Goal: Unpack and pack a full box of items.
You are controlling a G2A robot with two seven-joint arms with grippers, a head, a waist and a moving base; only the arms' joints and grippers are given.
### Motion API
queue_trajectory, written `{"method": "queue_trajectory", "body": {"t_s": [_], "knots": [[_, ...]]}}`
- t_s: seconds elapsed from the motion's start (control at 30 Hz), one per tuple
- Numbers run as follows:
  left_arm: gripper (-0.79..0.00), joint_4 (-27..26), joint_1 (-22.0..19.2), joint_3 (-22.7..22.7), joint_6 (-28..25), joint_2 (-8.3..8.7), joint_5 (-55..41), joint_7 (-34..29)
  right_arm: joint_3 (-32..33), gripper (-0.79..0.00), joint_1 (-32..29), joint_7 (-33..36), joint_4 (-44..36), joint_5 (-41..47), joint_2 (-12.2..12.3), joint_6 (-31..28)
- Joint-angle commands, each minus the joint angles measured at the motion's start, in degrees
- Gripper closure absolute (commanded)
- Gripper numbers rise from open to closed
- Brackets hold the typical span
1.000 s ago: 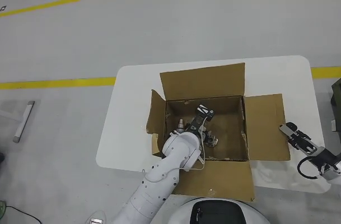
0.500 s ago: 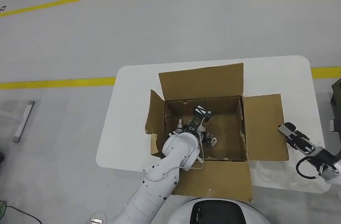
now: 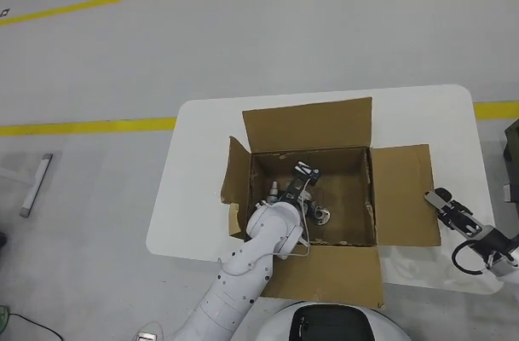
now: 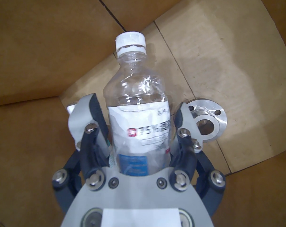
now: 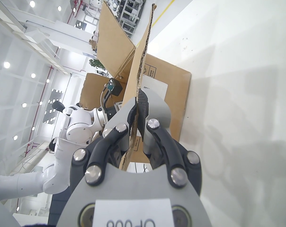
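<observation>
Now, a bottle not yet held inside the open box

Seen from above, a cardboard box (image 3: 308, 126) sits open on a white table (image 3: 199, 170), its four flaps spread. The left gripper (image 4: 137, 102) is down inside the box, its fingers open around the labelled middle of a clear plastic bottle (image 4: 133, 81) with a white cap. The bottle's long axis runs in line with the gripper, and the cap points away from the wrist toward the box floor. A metal flange (image 4: 205, 121) lies on that floor, just beside the bottle. The right gripper (image 5: 139, 105) is pinched shut on the outer edge of the right flap (image 3: 404, 194).

The bottle looks thin-walled and probably light. A hard squeeze would likely dent it, and the smooth label may slip. The labelled middle seems the soundest place to hold
</observation>
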Motion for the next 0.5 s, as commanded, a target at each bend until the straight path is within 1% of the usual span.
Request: {"method": "queue_trajectory", "body": {"t_s": [0.0, 0.13, 0.23, 0.47], "knots": [[0.0, 0.0, 0.2, -0.1, -0.1, -0.04, 0.2, 0.2, 0.1, 0.0, 0.0, 0.0, -0.1, 0.1, 0.0, 0.0], [0.0, -0.7, 0.7, -0.5, 0.0, -0.12, 0.2, 0.5, 0.5, 0.0, 0.0, 0.1, -0.3, 0.3, 0.0, -0.1], [0.0, -2.8, 1.5, -1.1, -0.1, -0.21, -1.3, 0.7, 1.1, 0.0, 0.2, 0.0, -0.4, 0.3, 0.0, 0.1], [0.0, -11.8, 4.4, -2.6, -1.1, 0.06, -2.8, 0.6, 3.6, 0.0, 0.5, 0.1, -0.3, 1.0, 0.2, 0.2]]}}
